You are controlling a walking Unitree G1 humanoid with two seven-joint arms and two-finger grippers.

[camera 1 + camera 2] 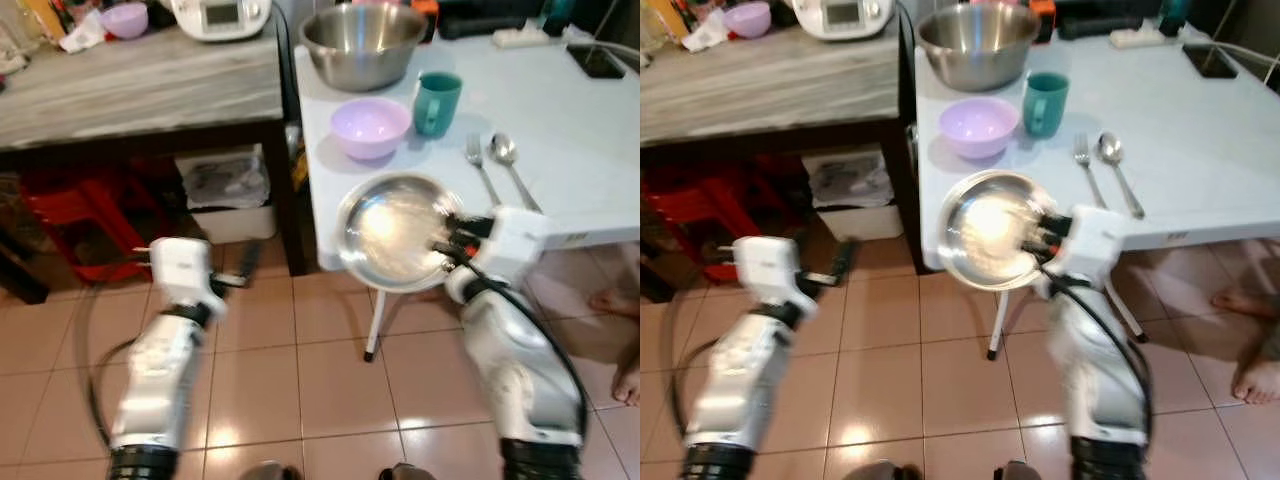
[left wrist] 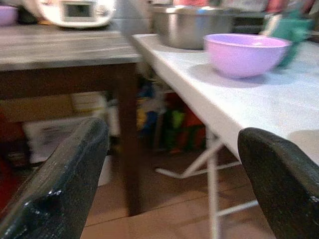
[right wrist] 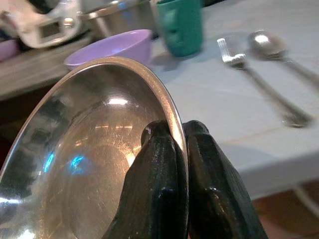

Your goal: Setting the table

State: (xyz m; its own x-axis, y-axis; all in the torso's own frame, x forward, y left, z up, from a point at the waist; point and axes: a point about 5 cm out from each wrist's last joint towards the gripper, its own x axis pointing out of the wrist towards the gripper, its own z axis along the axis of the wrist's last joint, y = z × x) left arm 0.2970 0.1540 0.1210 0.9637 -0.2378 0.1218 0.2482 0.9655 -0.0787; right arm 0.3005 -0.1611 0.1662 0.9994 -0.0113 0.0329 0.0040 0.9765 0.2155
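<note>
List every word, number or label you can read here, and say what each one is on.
No text is legible.
Cooker display panel: too blurred to read.
Bin under the counter: grey print on top, too blurred.
Green mug, purple bowl, steel plate pinched in the right gripper: no markings visible.

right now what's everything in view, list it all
steel plate: 1, silver, held by its rim over the white table's near edge
white table: 1, white, right side
purple bowl: 1, lilac, on the white table
mug: 1, teal, right of the purple bowl
big steel bowl: 1, silver, behind them
fork: 1, silver, beside the spoon
spoon: 1, silver, right of the fork
wooden table: 1, grey top, left
cooker: 1, white, on the wooden table
bare feet: a person's, floor at far right
left pincer: open, over the floor
right pincer: shut on the plate rim
</note>
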